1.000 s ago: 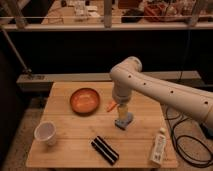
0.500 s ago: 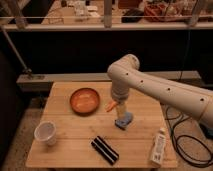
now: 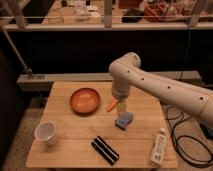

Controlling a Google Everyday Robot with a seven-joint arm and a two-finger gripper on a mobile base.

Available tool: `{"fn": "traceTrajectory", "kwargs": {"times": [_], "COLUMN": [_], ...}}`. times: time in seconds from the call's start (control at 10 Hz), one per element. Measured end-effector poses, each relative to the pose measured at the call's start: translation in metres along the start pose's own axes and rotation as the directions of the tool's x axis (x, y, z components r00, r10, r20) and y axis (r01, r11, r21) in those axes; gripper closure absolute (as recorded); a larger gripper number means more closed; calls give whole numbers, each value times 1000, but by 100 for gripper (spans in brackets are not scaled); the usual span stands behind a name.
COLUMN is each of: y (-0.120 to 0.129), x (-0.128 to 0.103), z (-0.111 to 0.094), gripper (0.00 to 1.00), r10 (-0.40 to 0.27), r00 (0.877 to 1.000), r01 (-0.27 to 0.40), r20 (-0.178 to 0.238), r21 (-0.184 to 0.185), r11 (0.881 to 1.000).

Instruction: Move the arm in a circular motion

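As the arm [image 3: 150,86] bends, gripper [image 3: 120,106] hangs (beside bowl [image 3: 84,100]).

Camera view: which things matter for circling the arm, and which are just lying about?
Job: arm; gripper, hanging high over the wooden table.
Lying about: orange bowl, white cup, blue object, black block, white bottle.
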Motion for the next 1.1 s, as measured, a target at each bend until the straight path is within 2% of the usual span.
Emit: {"fn": "traceTrajectory", "kwargs": {"times": [1.1], "y": [-3], "x": [35], "z": [2], "gripper": [20], "r10": [88], "r00": [995], "r01": [-89], "r20": [37], "r21": [6], "r11": [996]}}
